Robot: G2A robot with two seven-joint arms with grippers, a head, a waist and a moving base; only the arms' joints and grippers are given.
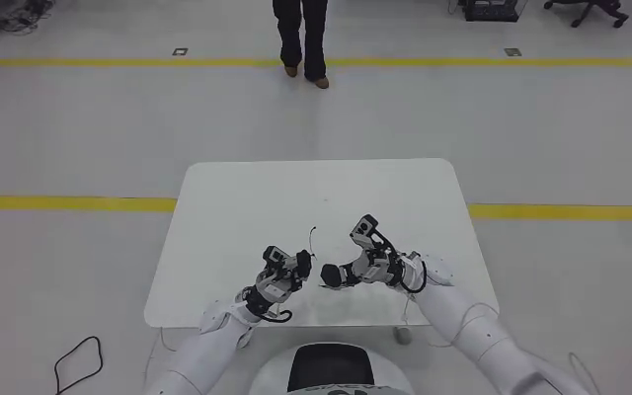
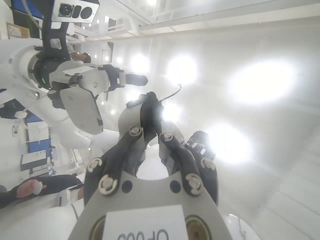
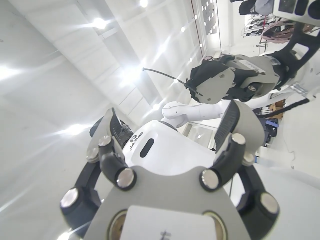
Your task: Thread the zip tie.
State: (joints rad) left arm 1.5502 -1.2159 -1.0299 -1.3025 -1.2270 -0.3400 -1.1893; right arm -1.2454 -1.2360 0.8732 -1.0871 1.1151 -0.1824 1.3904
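From above, a white desk (image 1: 316,188) stands on a pale floor with yellow lines (image 1: 89,203). Both arms come in over the near edge of the desk. The left gripper (image 1: 299,265) is closed on a thin black zip tie (image 1: 313,239). The free end of the zip tie sticks out past the gripper, toward the far side of the desk. The right gripper (image 1: 334,276) is just beside the left one, with a small gap between them.

From the left wrist, the left gripper (image 2: 150,101) points up at bright ceiling lights (image 2: 260,83). Its two dark fingers (image 2: 147,116) are pressed together on the zip tie (image 2: 172,94). A long thin part curves away on one side and ends in a little bent tip. A short bit pokes out on the other side. The right gripper (image 2: 120,102) is near, with its fingers apart and nothing between them. It is not touching the zip tie.

From the right wrist, the right gripper (image 3: 172,123) is wide open. Its ribbed fingers (image 3: 113,126) are far apart and hold nothing. Past them, the left gripper (image 3: 191,86) pinches the zip tie (image 3: 160,73) up in the air. The long end reaches away from it, a short end sticks out the other way, and the whole zip tie is apart from the right gripper.
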